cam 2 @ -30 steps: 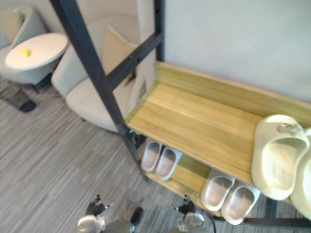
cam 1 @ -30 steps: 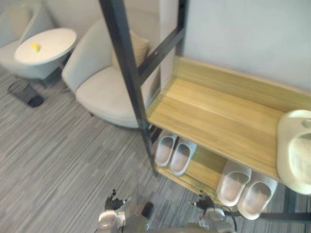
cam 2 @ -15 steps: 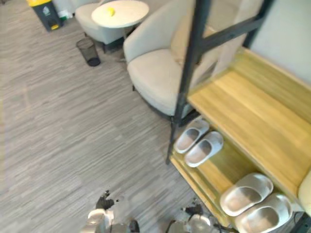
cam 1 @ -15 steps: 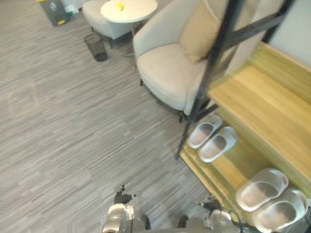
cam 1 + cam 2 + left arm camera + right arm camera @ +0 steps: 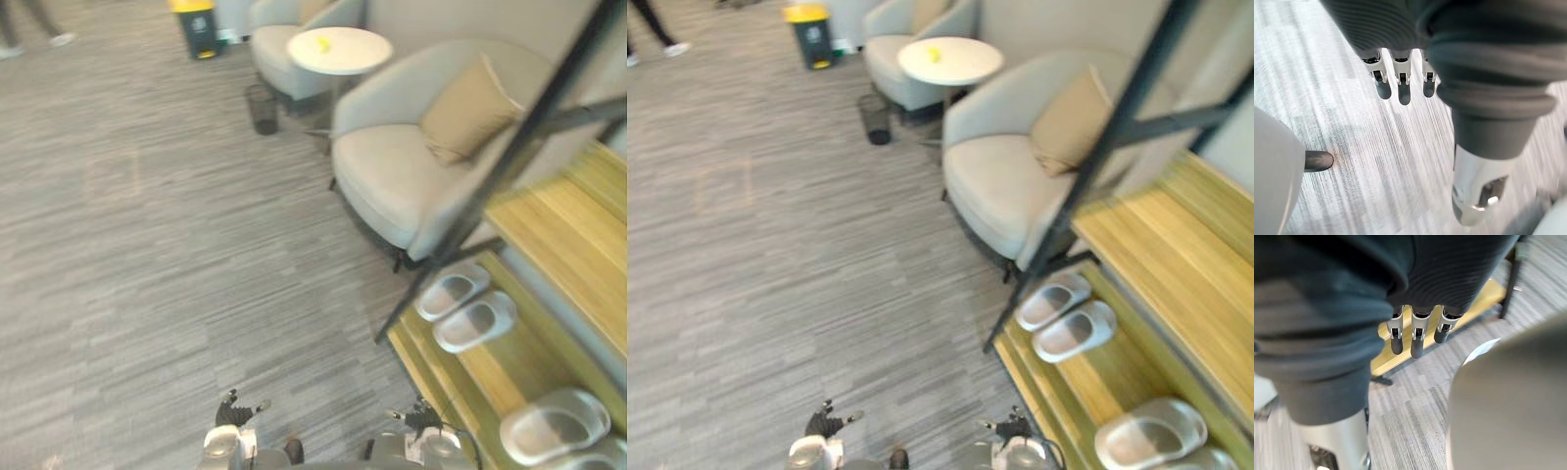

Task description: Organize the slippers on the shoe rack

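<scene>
The shoe rack [image 5: 573, 230] stands at the right, with wooden shelves and a black slanted post [image 5: 509, 166]. On its lower shelf [image 5: 485, 367] lies one pair of grey slippers [image 5: 460, 305]. A second grey pair [image 5: 554, 426] sits further along at the corner. My left hand [image 5: 233, 411] and right hand [image 5: 419, 419] hang low over the grey striped floor, away from the slippers. In the wrist views the left hand's fingers [image 5: 1402, 81] and the right hand's fingers [image 5: 1417, 340] are straight and hold nothing.
A pale armchair [image 5: 392, 171] with a tan cushion [image 5: 468, 108] stands beside the rack. Behind it are a round white table [image 5: 338, 49], a second chair [image 5: 284, 44], a black wire bin [image 5: 263, 108] and a yellow-lidded bin [image 5: 196, 24]. A person's feet [image 5: 39, 29] show far left.
The camera has swung left, so the rack now sits at the right edge and its top shelf's cream slippers are out of frame. Both hands have moved and turned.
</scene>
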Controlling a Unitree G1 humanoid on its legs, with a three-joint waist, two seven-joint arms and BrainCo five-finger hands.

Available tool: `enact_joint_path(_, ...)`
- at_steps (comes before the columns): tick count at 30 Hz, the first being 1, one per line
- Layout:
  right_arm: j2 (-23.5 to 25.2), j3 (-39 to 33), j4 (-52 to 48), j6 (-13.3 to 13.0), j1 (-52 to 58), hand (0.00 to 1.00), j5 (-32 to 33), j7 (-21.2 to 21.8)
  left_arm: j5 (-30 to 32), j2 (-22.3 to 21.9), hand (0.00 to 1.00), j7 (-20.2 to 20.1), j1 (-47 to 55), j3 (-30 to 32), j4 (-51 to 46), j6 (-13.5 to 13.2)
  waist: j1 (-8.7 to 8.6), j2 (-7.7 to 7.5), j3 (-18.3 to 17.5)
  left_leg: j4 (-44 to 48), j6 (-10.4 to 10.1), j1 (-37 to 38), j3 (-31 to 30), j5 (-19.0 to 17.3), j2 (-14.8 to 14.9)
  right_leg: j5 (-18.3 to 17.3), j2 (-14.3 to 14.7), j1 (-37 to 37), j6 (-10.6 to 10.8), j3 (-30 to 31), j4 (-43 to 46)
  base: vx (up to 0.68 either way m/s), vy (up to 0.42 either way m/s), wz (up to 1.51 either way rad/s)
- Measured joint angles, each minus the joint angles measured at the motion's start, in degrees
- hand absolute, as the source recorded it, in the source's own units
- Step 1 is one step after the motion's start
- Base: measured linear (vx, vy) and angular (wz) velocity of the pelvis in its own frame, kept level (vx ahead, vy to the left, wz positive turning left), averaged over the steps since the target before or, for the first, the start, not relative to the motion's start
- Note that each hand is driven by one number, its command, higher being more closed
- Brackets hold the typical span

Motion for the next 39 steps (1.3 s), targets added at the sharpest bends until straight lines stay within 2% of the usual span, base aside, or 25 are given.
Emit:
enact_joint_path(2,0.3,0.0,0.0,-0.2,0.2,0.0,0.3,0.0,-0.3,-0.3,0.0,0.0,0.0,0.5,0.0,0.0,-0.28,-0.72,-0.4,1.3,-1.1,-1.3,-5.6,-0.6,-1.2,0.0,1.7,-0.2,-0.2,3.6,-4.9,0.05,-0.202,1.46)
enact_joint_path(4,1.2,-0.6,0.1,-0.2,0.6,0.0,0.8,0.0,-0.2,-0.7,0.0,-0.1,-0.1,1.1,-0.2,-0.1,-0.28,-2.58,-0.5,3.8,-2.2,-2.2,-10.4,-1.4,-3.4,-1.4,-0.3,0.7,-1.0,1.6,-8.0,0.17,-0.275,1.6)
enact_joint_path(5,1.0,-1.1,0.0,0.1,0.2,0.0,0.5,-0.2,-0.6,-2.4,0.0,0.0,0.0,2.7,-1.4,-0.3,0.68,-0.71,-1.3,7.5,-4.4,-4.6,-11.2,-2.8,-1.6,-2.1,0.6,1.2,-1.8,-2.1,-8.8,0.22,-0.243,1.14)
enact_joint_path(6,1.0,-1.0,0.0,0.0,0.0,0.0,0.5,-0.2,-0.7,-2.4,0.0,0.1,0.1,2.9,-1.5,-0.3,0.81,-0.45,-1.3,8.3,-4.8,-5.1,-11.2,-3.2,-1.4,-2.0,0.7,1.5,-2.0,-2.6,-9.0,0.25,-0.195,0.77)
enact_joint_path(8,1.0,0.9,0.0,0.1,-1.5,0.0,0.5,-0.3,-1.5,-2.9,0.0,-0.1,0.4,3.9,-1.8,-0.2,1.13,2.03,-0.6,18.1,-7.5,-9.8,-8.4,-7.3,0.9,-1.6,2.8,4.0,-3.1,-6.2,-10.5,0.26,-0.148,0.6)
enact_joint_path(10,1.9,2.5,-0.3,0.1,-2.1,0.0,0.5,-0.5,-2.5,-2.9,0.0,0.0,-0.7,5.0,-2.8,0.0,1.6,2.21,1.2,35.8,-9.5,-17.3,0.8,-8.4,4.2,-1.8,4.5,9.6,-4.5,-9.7,-13.5,0.3,-0.142,0.77)
enact_joint_path(12,2.4,4.0,-0.6,0.1,-1.6,0.0,2.0,-1.3,-3.0,-2.5,0.0,0.1,-0.8,4.9,-4.9,-0.1,2.47,0.95,2.0,41.5,-7.1,-20.8,11.7,-9.9,9.3,-2.3,4.7,14.9,-5.3,-12.8,-16.2,0.25,-0.08,0.6)
enact_joint_path(15,2.0,4.2,-2.7,0.1,-0.9,0.0,2.7,-2.0,-3.6,-2.7,0.0,0.1,-0.9,4.4,-6.3,-0.1,2.86,0.94,2.0,37.5,-5.3,-23.9,19.5,-10.3,12.4,-2.7,4.0,19.4,-4.6,-16.2,-20.8,0.32,0.033,0.55)
enact_joint_path(16,2.0,4.2,-2.8,0.2,-0.9,0.0,2.8,-2.2,-3.6,-2.7,0.0,0.0,-1.5,4.4,-6.9,-0.2,3.0,0.67,2.2,35.1,-3.7,-27.1,22.4,-9.3,12.9,-3.1,3.2,22.2,-3.9,-18.4,-24.1,0.38,0.122,0.61)
enact_joint_path(18,2.0,4.2,-2.6,0.3,-0.8,0.0,2.8,-2.2,-3.6,-2.7,0.0,0.1,-1.8,4.4,-7.6,-0.2,3.35,0.39,2.6,31.1,-2.2,-27.7,25.3,-6.5,12.7,-3.0,2.6,24.2,-3.1,-19.7,-25.3,0.35,0.126,0.52)
enact_joint_path(19,2.0,3.9,-2.1,0.3,-0.3,0.0,2.8,-2.2,-3.6,-2.9,0.0,0.0,-1.1,4.1,-7.4,-0.2,3.81,1.32,1.9,26.1,0.3,-27.5,26.1,-1.9,12.9,-3.1,2.9,25.4,-2.8,-19.9,-25.3,0.48,0.22,0.5)
enact_joint_path(21,3.6,2.1,-1.6,0.6,0.0,0.0,2.7,-2.2,-3.5,-2.0,0.0,0.0,-1.1,4.6,-7.4,-0.3,4.63,-1.14,0.9,27.0,0.8,-26.3,26.1,-4.5,9.2,-3.4,-0.8,26.0,-1.8,-19.3,-21.1,0.6,0.288,0.5)
enact_joint_path(22,4.0,1.7,-2.0,0.6,0.4,0.0,2.6,-2.0,-3.5,-1.8,0.0,0.1,-1.1,4.7,-6.8,-0.1,5.24,-1.73,1.0,26.9,1.6,-23.5,25.5,-7.1,6.7,-0.3,-4.6,22.3,0.7,-18.0,-8.2,0.58,0.27,0.42)
enact_joint_path(24,3.5,1.6,-2.2,0.6,0.5,0.0,2.6,-1.9,-3.5,-1.4,0.0,0.1,-1.1,4.2,-5.8,0.2,5.07,-1.54,1.3,26.7,2.0,-20.1,24.2,-9.3,5.2,3.3,-6.2,17.6,0.4,-13.7,5.8,0.52,0.232,0.48)
enact_joint_path(25,3.5,1.6,-2.2,0.6,0.6,0.0,2.6,-1.8,-3.5,-1.3,0.0,0.1,-1.2,3.8,-5.2,0.3,4.92,-1.49,2.1,25.4,2.2,-15.7,22.7,-10.5,3.8,3.4,-5.9,13.7,-0.8,-9.9,17.7,0.57,0.188,0.67)
enact_joint_path(26,3.5,1.6,-2.9,0.5,0.7,0.0,2.5,-1.8,-3.5,-1.4,0.0,0.1,-1.2,3.8,-5.2,0.5,4.71,-1.42,2.2,23.1,2.2,-11.5,21.0,-10.7,2.7,2.8,-4.1,9.7,0.0,-6.8,25.2,0.56,0.159,0.78)
enact_joint_path(28,3.6,1.6,-4.6,0.0,0.8,0.0,2.5,-1.8,-3.6,-2.1,0.0,0.1,-1.3,3.7,-5.2,0.4,3.39,-0.35,2.5,18.0,2.1,-4.8,18.5,-10.7,2.4,1.4,-1.3,2.3,0.4,-6.9,28.1,0.54,0.103,0.77)
enact_joint_path(31,4.0,1.2,-6.7,-0.6,0.6,0.0,2.6,-1.8,-3.7,-2.4,0.0,0.0,-1.7,3.1,-4.9,0.3,2.92,-0.5,2.5,12.1,1.3,1.8,14.9,-11.9,1.7,0.5,-0.1,-9.0,0.2,-10.3,17.4,0.46,0.038,0.55)
enact_joint_path(33,3.5,-0.7,-6.4,-0.7,0.2,0.0,2.6,-1.8,-3.7,-2.3,0.0,-0.1,-2.4,2.4,-3.5,0.3,2.38,-0.8,2.4,8.3,0.1,6.6,11.8,-12.8,1.1,4.0,2.1,-11.0,-0.3,-9.8,-2.9,0.48,-0.019,0.74)
enact_joint_path(34,3.5,-1.0,-6.2,-0.7,0.2,0.0,2.6,-1.8,-3.7,-2.2,0.0,-0.1,-2.5,2.4,-3.1,0.3,1.91,-1.23,2.0,6.9,-0.5,8.2,10.1,-13.2,0.7,6.4,2.6,-11.1,-1.0,-8.7,-8.7,0.7,-0.121,1.2)
enact_joint_path(35,3.5,-1.4,-6.0,-0.6,0.1,0.0,2.6,-1.8,-3.6,-2.4,0.0,-0.1,-2.4,2.5,-2.8,0.2,0.94,-0.91,1.7,5.7,-1.1,10.4,6.7,-14.1,1.2,12.4,3.6,-10.7,-4.6,-7.4,-8.7,0.65,-0.16,1.19)
enact_joint_path(36,2.9,-1.7,-6.0,-0.4,0.0,0.0,2.6,-1.8,-3.5,-2.9,0.0,-0.1,-2.0,2.6,-2.5,0.2,0.59,0.45,0.3,5.7,-1.9,11.0,4.8,-14.5,3.0,11.6,4.8,-10.7,-5.6,-8.3,-7.4,0.83,-0.195,1.04)
enact_joint_path(37,2.7,-1.7,-5.8,-0.3,-0.3,0.0,2.6,-1.8,-3.5,-2.9,0.0,-0.1,-1.9,2.6,-2.5,0.2,1.01,1.41,-0.2,8.6,-2.1,9.3,4.2,-14.4,4.1,9.8,5.0,-10.3,-5.8,-9.1,-7.0,0.69,-0.17,0.67)
enact_joint_path(38,2.6,-1.6,-5.5,-0.2,-0.9,0.0,2.5,-1.7,-3.5,-3.2,0.0,-0.1,-2.0,3.0,-2.3,0.3,0.85,2.66,0.5,18.1,-3.0,5.9,4.1,-13.8,4.5,8.1,5.3,-8.1,-6.4,-10.5,-7.2,0.68,-0.157,0.44)
enact_joint_path(39,2.3,-1.4,-5.7,-0.2,-0.9,0.0,2.5,-1.7,-3.5,-3.4,0.0,-0.2,-1.8,3.9,-1.7,0.6,0.61,3.82,1.1,30.1,-4.8,1.9,4.4,-10.5,5.2,6.6,6.4,-4.9,-6.4,-10.8,-8.5,0.65,-0.183,0.26)
